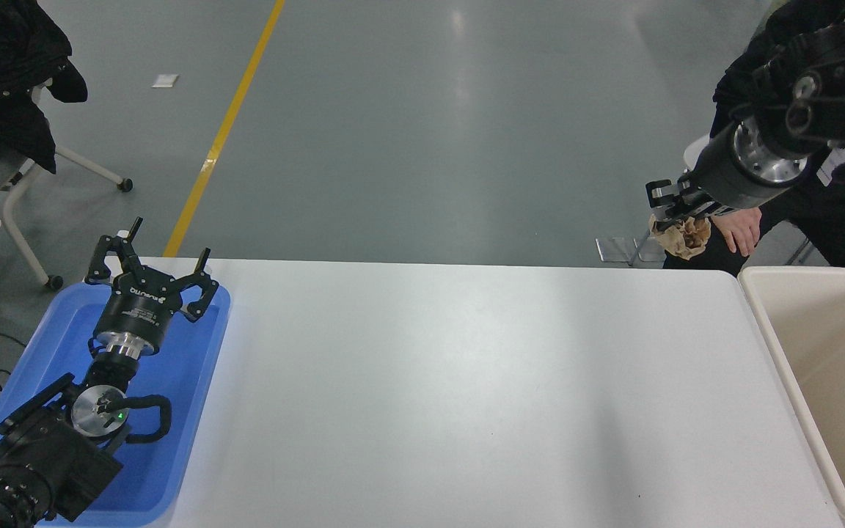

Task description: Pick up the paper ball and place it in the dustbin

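Dustbin (767,323) interior looks bare; right pincer (675,213) clamps the crumpled tan paper ball (683,235) beyond the dustbin's far-left corner; left pincer (151,275) spread over the blue tray (195,381).

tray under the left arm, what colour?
Blue tray, plain, no pattern. Clearest in the head view, lower left.

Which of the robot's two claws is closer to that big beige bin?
The right claw: it holds the paper ball raised just beyond the dustbin's far-left corner. The left claw is parked over the blue tray, across the table.
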You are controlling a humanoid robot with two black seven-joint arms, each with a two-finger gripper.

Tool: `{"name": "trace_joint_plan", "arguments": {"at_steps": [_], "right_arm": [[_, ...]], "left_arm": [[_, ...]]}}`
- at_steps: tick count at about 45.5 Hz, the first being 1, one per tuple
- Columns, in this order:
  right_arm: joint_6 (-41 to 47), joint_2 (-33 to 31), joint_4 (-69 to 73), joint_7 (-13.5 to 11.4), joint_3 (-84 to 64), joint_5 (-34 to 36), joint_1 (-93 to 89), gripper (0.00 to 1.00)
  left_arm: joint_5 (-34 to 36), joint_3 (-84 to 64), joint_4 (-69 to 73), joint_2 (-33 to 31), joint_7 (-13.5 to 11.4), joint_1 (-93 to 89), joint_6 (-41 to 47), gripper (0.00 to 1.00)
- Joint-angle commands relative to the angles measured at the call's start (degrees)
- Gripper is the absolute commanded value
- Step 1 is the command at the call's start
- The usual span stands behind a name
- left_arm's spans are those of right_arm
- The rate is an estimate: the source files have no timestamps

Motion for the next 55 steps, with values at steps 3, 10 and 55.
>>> {"name": "trace_joint_plan", "arguments": {"at_steps": [3,10,55], "right_arm": [[0.5,-0.3,0.9,-0.1,-0.3,-0.1,1.4,0.00],[-0.9,-0.5,-0.3,-0.1,-0.5,-0.6,-1.3,0.00],[-26.4,-4.0,-64.1,-0.6,14.4,4.1,-61.3,0.00]], "left_arm": [[0.0,0.0,0.0,0.0,0.0,0.0,0.0,1.00],[0.0,0.0,0.0,0.0,0.0,0.0,0.0,1.00],[0.0,0.0,0.0,0.0,0.0,0.0,0.0,1.00]]}}
